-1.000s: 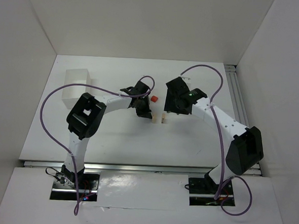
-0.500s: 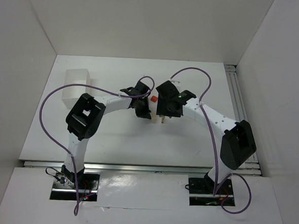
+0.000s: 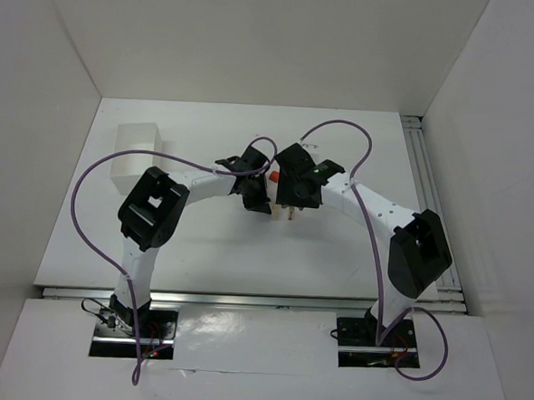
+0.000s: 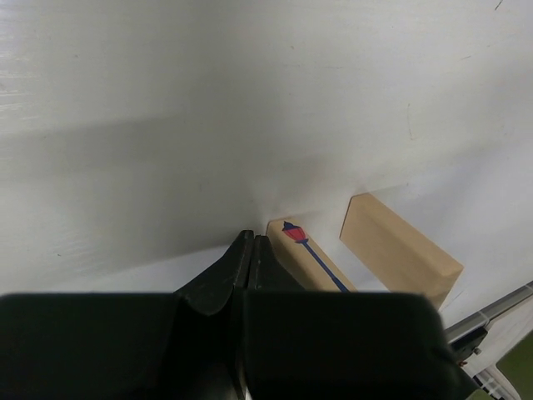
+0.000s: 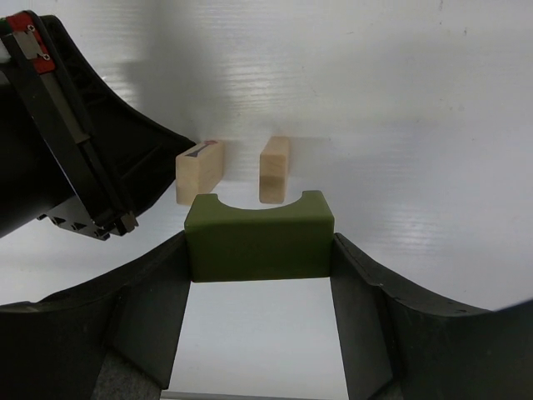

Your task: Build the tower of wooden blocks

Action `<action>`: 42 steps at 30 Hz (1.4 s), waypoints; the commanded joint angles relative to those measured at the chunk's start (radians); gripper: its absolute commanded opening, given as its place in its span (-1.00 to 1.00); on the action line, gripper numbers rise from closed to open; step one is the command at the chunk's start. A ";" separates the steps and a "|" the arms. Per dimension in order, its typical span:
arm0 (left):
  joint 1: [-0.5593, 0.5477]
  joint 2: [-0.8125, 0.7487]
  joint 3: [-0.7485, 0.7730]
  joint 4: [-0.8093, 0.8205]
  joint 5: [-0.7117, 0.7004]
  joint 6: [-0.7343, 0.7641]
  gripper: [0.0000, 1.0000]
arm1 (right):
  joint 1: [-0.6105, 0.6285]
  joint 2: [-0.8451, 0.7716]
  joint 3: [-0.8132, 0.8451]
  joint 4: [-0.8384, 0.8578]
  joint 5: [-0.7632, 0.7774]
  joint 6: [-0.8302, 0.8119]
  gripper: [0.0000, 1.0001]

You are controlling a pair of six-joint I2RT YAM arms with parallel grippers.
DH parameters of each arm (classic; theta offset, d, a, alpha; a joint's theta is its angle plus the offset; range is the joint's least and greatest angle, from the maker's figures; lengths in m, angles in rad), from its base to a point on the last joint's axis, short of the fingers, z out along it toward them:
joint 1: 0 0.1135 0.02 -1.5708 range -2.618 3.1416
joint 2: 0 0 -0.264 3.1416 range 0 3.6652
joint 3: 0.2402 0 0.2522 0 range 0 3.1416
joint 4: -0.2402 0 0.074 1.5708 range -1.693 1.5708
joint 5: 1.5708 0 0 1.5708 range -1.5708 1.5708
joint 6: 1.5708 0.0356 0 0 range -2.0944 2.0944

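Our right gripper, clamping one green block, now sits nearer two uprights; left gripper closed beside them; one red block behind.

No readable text; tan block bears red-blue painted mark.

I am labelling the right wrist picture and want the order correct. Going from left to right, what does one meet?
The left gripper → tan block with a painted mark → plain tan block. The dark green block spans below both blocks, so it is left out.
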 commanded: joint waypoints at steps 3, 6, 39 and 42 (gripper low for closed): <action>-0.012 -0.023 -0.015 -0.009 0.009 -0.014 -1.00 | 0.010 0.017 0.048 0.040 0.015 0.001 0.02; -0.012 -0.023 -0.015 -0.009 0.009 -0.014 -1.00 | 0.010 0.026 0.048 0.040 0.015 0.001 0.02; -0.012 -0.064 -0.064 -0.009 -0.022 -0.032 -1.00 | 0.038 0.081 0.096 0.040 0.018 -0.008 0.02; 0.008 -0.075 -0.075 -0.009 -0.022 -0.032 -1.00 | 0.038 0.092 0.105 0.031 0.018 -0.008 0.02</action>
